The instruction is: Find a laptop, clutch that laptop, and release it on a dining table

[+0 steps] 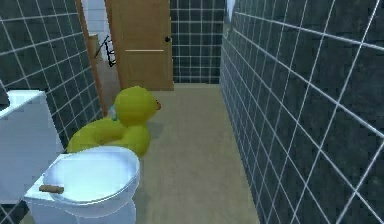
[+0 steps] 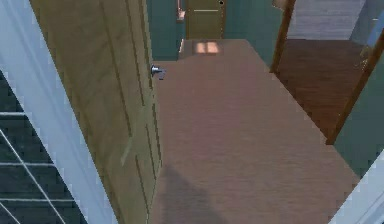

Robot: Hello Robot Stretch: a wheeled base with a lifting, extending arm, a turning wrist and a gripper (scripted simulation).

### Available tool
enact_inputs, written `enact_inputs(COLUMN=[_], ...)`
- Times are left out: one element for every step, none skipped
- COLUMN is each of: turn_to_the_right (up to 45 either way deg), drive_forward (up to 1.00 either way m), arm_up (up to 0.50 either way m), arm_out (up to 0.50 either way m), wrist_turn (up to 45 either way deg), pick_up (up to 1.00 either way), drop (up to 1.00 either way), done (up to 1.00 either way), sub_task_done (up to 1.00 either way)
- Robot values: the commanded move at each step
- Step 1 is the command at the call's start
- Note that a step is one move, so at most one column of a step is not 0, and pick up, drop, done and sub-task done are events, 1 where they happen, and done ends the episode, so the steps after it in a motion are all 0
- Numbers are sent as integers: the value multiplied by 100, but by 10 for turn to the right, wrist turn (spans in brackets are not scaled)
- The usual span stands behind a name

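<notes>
No laptop or dining table can be made out in these frames. The forward view looks into a bathroom with dark tiled walls (image 1: pixel 300 110). A white toilet (image 1: pixel 85 185) stands at the lower left, with a small brown object (image 1: pixel 50 188) lying on its rim. Behind it sits a big yellow duck-shaped figure (image 1: pixel 118 122) on the beige floor.
A wooden door (image 1: pixel 140 45) stands open at the far end of the bathroom. In the arm side view, an open wooden door (image 2: pixel 100 90) with a metal handle (image 2: pixel 157 71) stands at the left. A brown floor (image 2: pixel 230 120) leads to a far door (image 2: pixel 205 18), and wooden posts (image 2: pixel 352 90) rise at the right.
</notes>
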Motion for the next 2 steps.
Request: enact_inputs(turn_to_the_right=[0, 0], drive_forward=[100, 100], arm_up=[0, 0], arm_out=[0, 0], wrist_turn=[0, 0], pick_up=[0, 0], drop=[0, 0], done=[0, 0], sub_task_done=[0, 0])
